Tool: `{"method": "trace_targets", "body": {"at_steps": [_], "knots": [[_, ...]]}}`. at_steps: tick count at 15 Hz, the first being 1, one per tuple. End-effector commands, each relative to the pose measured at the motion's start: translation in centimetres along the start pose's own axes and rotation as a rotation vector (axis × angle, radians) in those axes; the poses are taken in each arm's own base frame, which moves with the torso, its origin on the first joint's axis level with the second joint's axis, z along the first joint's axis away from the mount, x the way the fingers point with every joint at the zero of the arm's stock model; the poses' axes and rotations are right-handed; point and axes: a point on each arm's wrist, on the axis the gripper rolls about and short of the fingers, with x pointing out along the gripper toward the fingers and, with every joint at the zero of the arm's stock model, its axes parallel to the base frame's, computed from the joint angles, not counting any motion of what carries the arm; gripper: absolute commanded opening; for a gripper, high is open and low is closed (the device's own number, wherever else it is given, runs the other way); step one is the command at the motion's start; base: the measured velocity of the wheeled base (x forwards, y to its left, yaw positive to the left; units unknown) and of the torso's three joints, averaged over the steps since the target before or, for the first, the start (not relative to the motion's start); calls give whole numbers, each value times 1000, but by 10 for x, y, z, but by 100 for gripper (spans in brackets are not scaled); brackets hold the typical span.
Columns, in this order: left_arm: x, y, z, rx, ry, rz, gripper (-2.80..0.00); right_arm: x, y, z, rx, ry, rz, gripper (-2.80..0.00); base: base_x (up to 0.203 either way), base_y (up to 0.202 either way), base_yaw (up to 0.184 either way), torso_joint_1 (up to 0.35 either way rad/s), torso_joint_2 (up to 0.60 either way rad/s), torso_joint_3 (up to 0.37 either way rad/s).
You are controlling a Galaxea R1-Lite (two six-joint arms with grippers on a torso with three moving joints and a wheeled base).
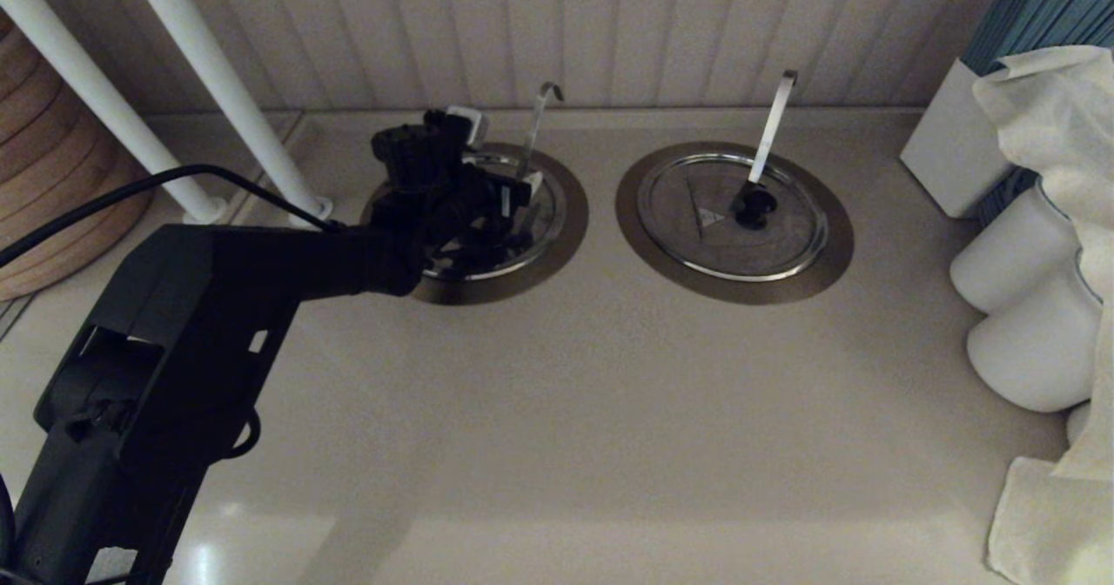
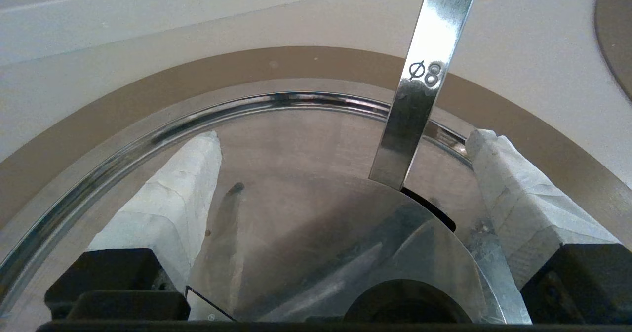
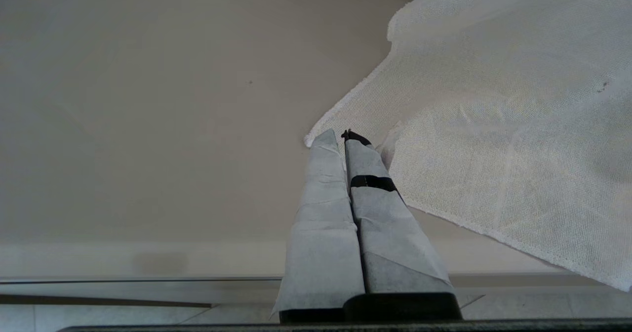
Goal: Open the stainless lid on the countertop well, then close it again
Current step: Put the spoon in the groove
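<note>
On the left of the tabletop (image 1: 557,411), the left tool (image 2: 340,174) is held low over the stainless lid (image 2: 296,208), its taped fingers (image 2: 168,198) spread wide and nothing gripped. The lid is seated flat in the countertop well (image 1: 570,219), the slim hook-tipped handle (image 1: 538,128) passing up through its notch. The disc is judged rigid, thin, fairly light and slippery on its polished face; the black centre knob (image 2: 405,305) is taken as the only sound hold. To the right, the twin lid (image 1: 731,219) is left closed. Far right, the right tool (image 3: 345,144) is parked beside a white cloth (image 3: 493,124), fingers pressed together, empty.
</note>
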Motion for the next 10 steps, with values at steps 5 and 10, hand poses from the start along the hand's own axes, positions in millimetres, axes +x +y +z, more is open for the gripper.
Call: {"method": "trace_targets", "body": {"at_steps": [5,10], "knots": [[0,7,-4,2,30,8,0,0,0,0,0,-3,1,-280,0,0,0,0,0,0],[1,13,-6,3,39,15,0,0,0,0,0,-3,1,-280,0,0,0,0,0,0]]}}
